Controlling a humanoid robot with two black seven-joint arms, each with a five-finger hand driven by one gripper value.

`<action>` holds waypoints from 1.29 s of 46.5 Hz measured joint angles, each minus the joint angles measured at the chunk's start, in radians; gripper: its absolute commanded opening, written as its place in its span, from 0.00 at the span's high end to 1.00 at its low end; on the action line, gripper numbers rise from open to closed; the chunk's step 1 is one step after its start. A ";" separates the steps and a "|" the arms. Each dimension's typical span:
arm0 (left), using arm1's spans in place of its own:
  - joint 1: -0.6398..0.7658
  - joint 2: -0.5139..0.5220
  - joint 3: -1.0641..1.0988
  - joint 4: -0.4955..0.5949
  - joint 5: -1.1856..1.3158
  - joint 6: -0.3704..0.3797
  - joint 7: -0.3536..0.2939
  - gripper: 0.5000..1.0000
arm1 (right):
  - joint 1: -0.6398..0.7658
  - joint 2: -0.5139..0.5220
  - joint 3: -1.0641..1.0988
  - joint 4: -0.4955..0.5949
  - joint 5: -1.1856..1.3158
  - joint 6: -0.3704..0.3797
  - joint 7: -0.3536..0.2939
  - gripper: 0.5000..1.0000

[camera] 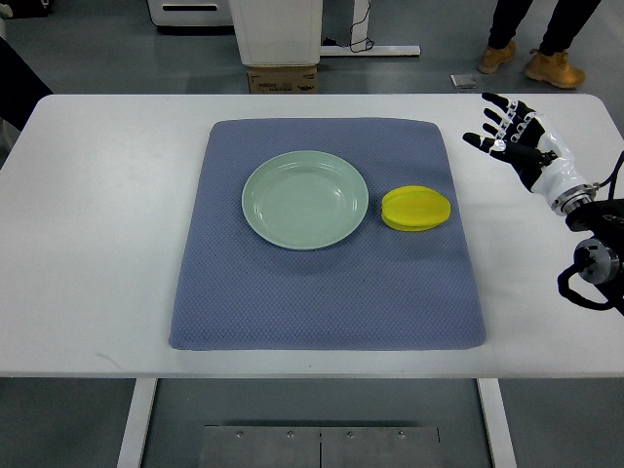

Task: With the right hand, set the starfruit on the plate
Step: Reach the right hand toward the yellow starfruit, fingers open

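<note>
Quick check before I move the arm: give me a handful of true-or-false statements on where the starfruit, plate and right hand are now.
1. The starfruit lies on the mat, right of the plate. True.
2. The plate already holds the fruit. False: the plate holds nothing.
3. The right hand grips the starfruit. False: its fingers are spread, apart from the fruit.
4. The right hand is over the bare table, beyond the mat's right edge. True.

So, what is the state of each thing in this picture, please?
Plate: empty, on the blue mat.
Starfruit: on the mat, right of the plate, not held.
Mat: flat on the white table.
Right hand: open, above the table, holding nothing.
</note>
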 measured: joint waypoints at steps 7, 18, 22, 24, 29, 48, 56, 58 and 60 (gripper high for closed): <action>0.001 0.000 0.000 0.000 0.000 0.000 0.000 0.00 | -0.007 -0.108 -0.055 0.158 -0.020 -0.001 0.003 0.00; 0.000 0.000 0.000 0.000 0.000 0.001 0.000 0.00 | -0.009 -0.148 -0.132 0.233 -0.147 -0.107 0.078 0.00; 0.001 0.000 0.000 0.000 0.000 0.001 0.000 0.00 | -0.009 -0.148 -0.164 0.251 -0.192 -0.166 0.103 0.00; 0.000 0.000 0.000 0.000 0.000 0.001 0.000 0.00 | -0.009 -0.147 -0.183 0.257 -0.221 -0.194 0.106 0.00; 0.001 0.000 0.000 0.000 0.000 0.001 0.001 0.00 | -0.004 -0.136 -0.233 0.261 -0.294 -0.251 0.107 0.00; 0.000 0.000 0.000 0.000 0.000 0.000 0.001 0.00 | 0.075 -0.064 -0.452 0.256 -0.360 -0.479 0.106 0.00; 0.000 0.000 0.000 0.000 0.000 0.001 0.001 0.00 | 0.088 -0.031 -0.503 0.252 -0.360 -0.542 0.106 0.00; 0.001 0.000 0.000 0.000 0.000 0.001 0.001 0.00 | 0.089 -0.026 -0.506 0.251 -0.360 -0.548 0.106 0.00; 0.000 0.000 0.000 0.000 0.000 0.001 0.001 0.00 | 0.089 -0.021 -0.508 0.250 -0.360 -0.551 0.106 0.00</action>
